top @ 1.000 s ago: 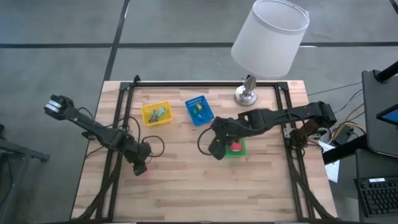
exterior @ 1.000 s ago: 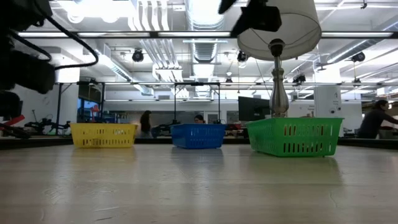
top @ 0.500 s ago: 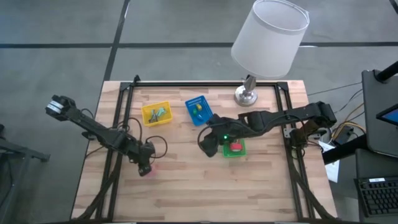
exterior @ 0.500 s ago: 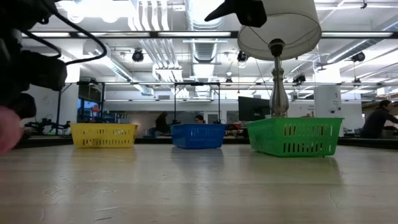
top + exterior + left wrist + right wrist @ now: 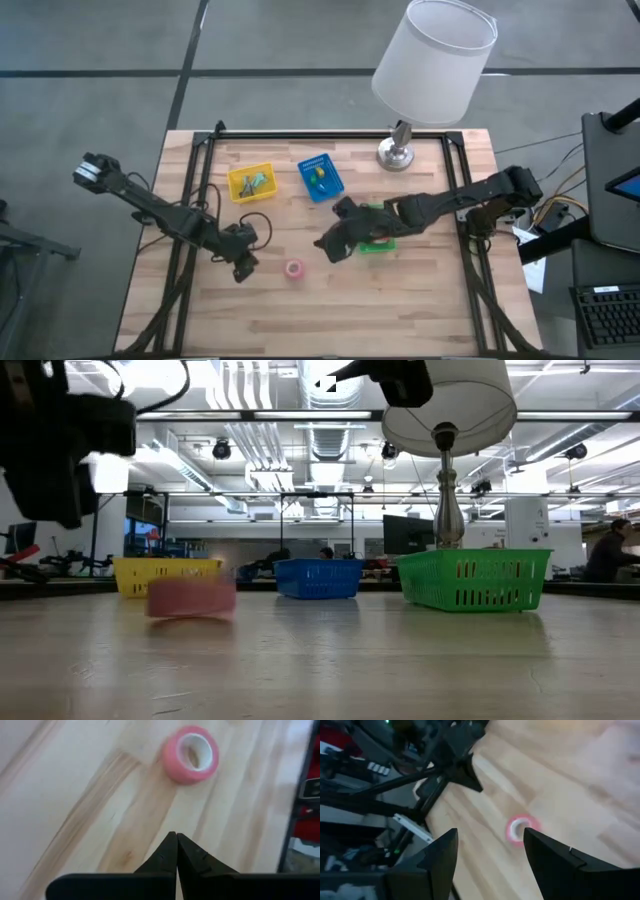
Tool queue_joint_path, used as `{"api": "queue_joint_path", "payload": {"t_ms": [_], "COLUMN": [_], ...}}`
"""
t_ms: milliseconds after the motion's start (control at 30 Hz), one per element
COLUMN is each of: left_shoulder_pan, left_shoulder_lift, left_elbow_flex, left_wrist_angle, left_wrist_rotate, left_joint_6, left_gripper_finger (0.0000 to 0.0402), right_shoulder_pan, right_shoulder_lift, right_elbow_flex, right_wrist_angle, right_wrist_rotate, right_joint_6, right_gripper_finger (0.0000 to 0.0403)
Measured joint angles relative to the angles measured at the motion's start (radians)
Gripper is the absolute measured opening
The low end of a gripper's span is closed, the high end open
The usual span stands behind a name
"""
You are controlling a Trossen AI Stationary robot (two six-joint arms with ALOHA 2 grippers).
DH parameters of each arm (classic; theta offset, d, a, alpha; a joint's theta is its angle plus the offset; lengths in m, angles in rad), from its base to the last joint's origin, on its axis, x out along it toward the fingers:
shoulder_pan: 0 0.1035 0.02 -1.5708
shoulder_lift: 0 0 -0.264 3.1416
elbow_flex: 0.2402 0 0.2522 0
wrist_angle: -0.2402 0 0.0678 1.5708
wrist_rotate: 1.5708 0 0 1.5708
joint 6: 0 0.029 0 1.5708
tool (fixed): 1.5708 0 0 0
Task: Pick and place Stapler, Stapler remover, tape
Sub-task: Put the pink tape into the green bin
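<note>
Left gripper (image 5: 243,268) pressed together | pink tape (image 5: 294,268) loose nearby | right gripper (image 5: 331,247) spread

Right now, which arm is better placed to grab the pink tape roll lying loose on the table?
Probably the right. The right hand is open with the pink tape roll ahead of its fingers, while the left hand, though close beside the roll, is shut.

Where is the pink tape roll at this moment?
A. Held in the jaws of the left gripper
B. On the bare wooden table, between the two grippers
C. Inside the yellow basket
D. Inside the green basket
B. The pink tape roll lies on the bare table, apart from the left gripper, whose jaws are shut on nothing, and from the open right gripper; it is in none of the baskets.
</note>
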Motion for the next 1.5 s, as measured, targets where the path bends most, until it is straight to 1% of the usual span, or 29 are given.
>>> {"api": "queue_joint_path", "payload": {"t_ms": [100,233,333,400,467,600,700,733,833,967,1067,1200,1333,1433,1500], "left_shoulder_pan": [0.002,0.002,0.011,0.047,0.096,0.189,0.24,0.251,0.27,0.269,0.269,0.27,0.269,0.269,0.27], "left_shoulder_lift": [0.0,0.0,0.0,0.0,0.012,0.053,0.093,0.107,0.163,0.256,0.312,0.372,0.431,0.467,0.483], "left_elbow_flex": [0.028,0.056,0.061,0.056,0.054,0.053,0.052,0.052,0.061,0.078,0.079,0.079,0.084,0.089,0.089], "left_wrist_angle": [-0.001,0.0,0.028,0.085,0.11,0.114,0.115,0.13,0.179,0.178,0.183,0.234,0.236,0.247,0.251], "left_wrist_rotate": [-0.002,-0.011,-0.091,-0.143,-0.151,-0.131,-0.133,-0.118,0.002,0.074,0.076,0.081,0.088,0.093,0.103], "left_joint_6": [0.01,0.064,0.071,0.07,0.091,0.141,0.189,0.218,0.257,0.276,0.287,0.296,0.313,0.314,0.316], "left_gripper_finger": [0.0003,0.0012,0.0018,0.0024,0.0036,0.0077,0.0118,0.0132,0.0168,0.0196,0.0201,0.0202,0.0201,0.019,0.017], "right_shoulder_pan": [0.03,0.057,0.063,0.066,0.069,0.071,0.07,0.07,0.071,0.073,0.073,0.073,0.073,0.073,0.073], "right_shoulder_lift": [0.0,0.0,0.0,0.0,0.0,0.0,0.0,0.0,0.0,0.0,0.0,0.0,0.0,0.0,0.0], "right_elbow_flex": [-0.045,-0.094,-0.129,-0.146,-0.157,-0.164,-0.165,-0.165,-0.165,-0.166,-0.166,-0.166,-0.166,-0.166,-0.166], "right_wrist_angle": [0.06,0.102,0.102,0.124,0.149,0.176,0.191,0.195,0.202,0.202,0.21,0.212,0.212,0.213,0.213], "right_wrist_rotate": [0.0,-0.001,0.0,0.007,0.014,0.028,0.031,0.031,0.038,0.073,0.082,0.082,0.099,0.112,0.118], "right_joint_6": [0.023,0.06,0.097,0.114,0.128,0.135,0.123,0.121,0.116,0.108,0.108,0.104,0.101,0.101,0.104], "right_gripper_finger": [0.0221,0.0221,0.0221,0.0221,0.0221,0.0221,0.0221,0.0221,0.0221,0.0221,0.0221,0.0221,0.0221,0.0221,0.0221]}}
